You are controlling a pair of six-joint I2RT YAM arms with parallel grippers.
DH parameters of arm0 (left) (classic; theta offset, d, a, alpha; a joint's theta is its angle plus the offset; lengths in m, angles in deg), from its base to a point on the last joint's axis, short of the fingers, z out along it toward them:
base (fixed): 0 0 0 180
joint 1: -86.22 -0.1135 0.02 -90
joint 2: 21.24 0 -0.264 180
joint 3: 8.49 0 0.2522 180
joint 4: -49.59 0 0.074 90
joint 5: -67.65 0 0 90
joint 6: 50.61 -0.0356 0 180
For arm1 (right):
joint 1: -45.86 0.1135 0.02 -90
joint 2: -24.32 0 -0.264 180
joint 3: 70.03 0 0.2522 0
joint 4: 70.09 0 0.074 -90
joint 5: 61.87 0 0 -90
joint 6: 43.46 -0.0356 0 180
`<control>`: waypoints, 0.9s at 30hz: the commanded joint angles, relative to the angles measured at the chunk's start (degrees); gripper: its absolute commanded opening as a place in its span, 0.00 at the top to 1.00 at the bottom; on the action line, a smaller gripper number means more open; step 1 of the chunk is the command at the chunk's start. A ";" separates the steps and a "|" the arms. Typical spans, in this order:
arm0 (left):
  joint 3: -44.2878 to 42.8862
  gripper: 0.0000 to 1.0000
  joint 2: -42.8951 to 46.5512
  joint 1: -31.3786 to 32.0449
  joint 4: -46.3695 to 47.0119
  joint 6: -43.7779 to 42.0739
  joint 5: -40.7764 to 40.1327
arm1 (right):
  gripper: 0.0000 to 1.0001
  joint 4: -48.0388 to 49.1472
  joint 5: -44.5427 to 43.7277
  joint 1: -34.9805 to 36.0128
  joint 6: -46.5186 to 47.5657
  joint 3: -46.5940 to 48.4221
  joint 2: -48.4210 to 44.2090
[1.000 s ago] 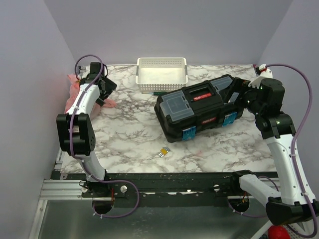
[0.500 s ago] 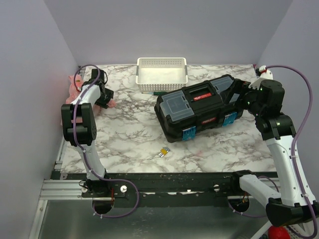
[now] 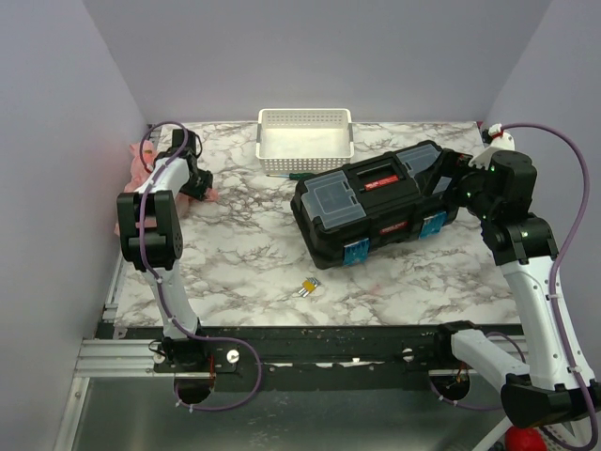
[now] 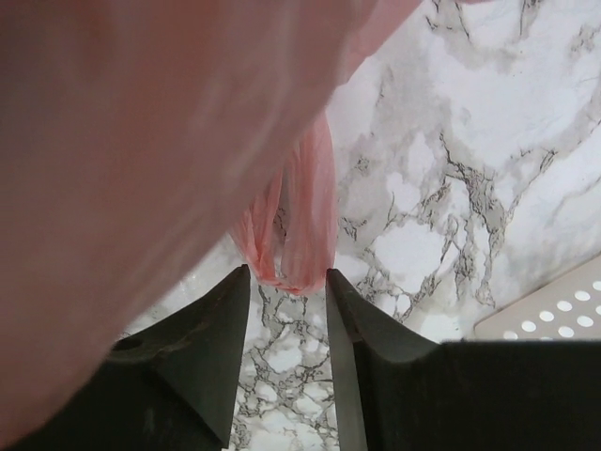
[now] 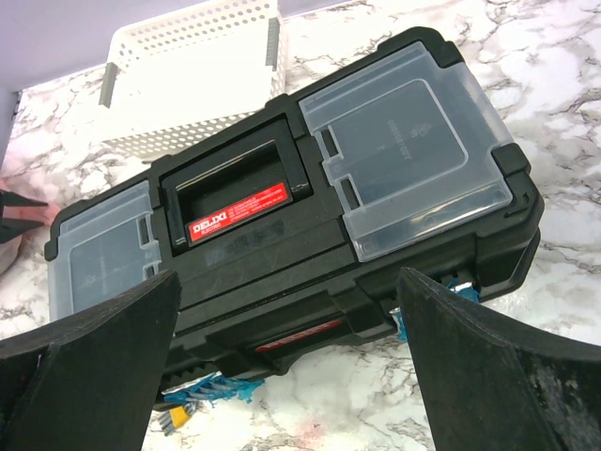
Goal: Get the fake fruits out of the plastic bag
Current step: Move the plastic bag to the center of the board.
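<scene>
1. Black plastic toolbox [image 3: 376, 202] sprawls right of centre on the marble table [image 3: 244, 244]. White perforated basket [image 3: 305, 132] at 12 o'clock, small yellow clip [image 3: 307, 287] at the toolbox's 7 o'clock.
2. Red label [image 5: 237, 212] reads "DELIXI".
3. Thin translucent pink plastic bag [image 4: 291, 225], crumpled at the table's 10 o'clock. Left gripper [image 4: 287, 272] is there, jaws narrow around a pink fold; can't tell whether it's pinched.
4. Right gripper [image 5: 289, 277] hovers over the toolbox, jaws wide, holding nothing.

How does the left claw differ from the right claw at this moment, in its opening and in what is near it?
The left claw stands narrow, the right claw wide open. The left claw has a pink fold of the plastic bag at its fingertips, whether pinched I cannot tell; the right claw holds nothing and faces the black toolbox. Both have dark fingers.
</scene>
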 commanded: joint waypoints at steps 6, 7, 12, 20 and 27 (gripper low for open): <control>1.72 0.70 -0.15 -0.64 4.64 -0.81 2.59 | 0.00 -0.87 0.15 -0.22 -1.44 2.39 -0.67; 2.42 0.68 0.05 -0.77 6.22 -1.15 2.92 | 0.00 -0.88 0.44 -0.22 -1.62 2.64 -0.69; 5.58 0.94 0.69 -1.35 12.43 -1.52 5.92 | 0.00 -0.76 2.19 -0.24 -3.10 4.01 -0.73; 5.05 1.00 1.09 -0.67 11.56 -5.97 7.41 | 0.00 -0.80 1.74 -0.22 -3.28 5.26 -1.42; 11.23 1.00 9.99 2.82 12.94 -10.88 10.44 | 0.00 0.88 6.54 -0.22 -2.73 2.63 -0.09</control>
